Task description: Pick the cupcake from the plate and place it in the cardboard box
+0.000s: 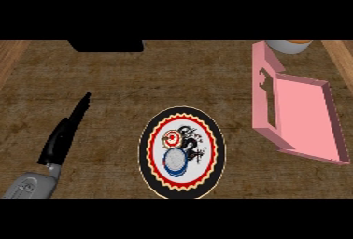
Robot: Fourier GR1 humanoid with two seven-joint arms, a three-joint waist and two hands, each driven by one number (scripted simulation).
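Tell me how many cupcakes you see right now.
1: the cupcake sits low on the plate, left of the open pink box; none shows inside it.

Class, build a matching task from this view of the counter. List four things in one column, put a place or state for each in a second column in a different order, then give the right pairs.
Column one:
1. cupcake
2. pink box
3. left hand
4. black object

Column two:
A. at the view's top edge, left of centre
B. on the plate, in its lower half
C. at the view's right, lid open
D. at the view's left, fingers straight

Pairs: 1-B, 2-C, 3-D, 4-A
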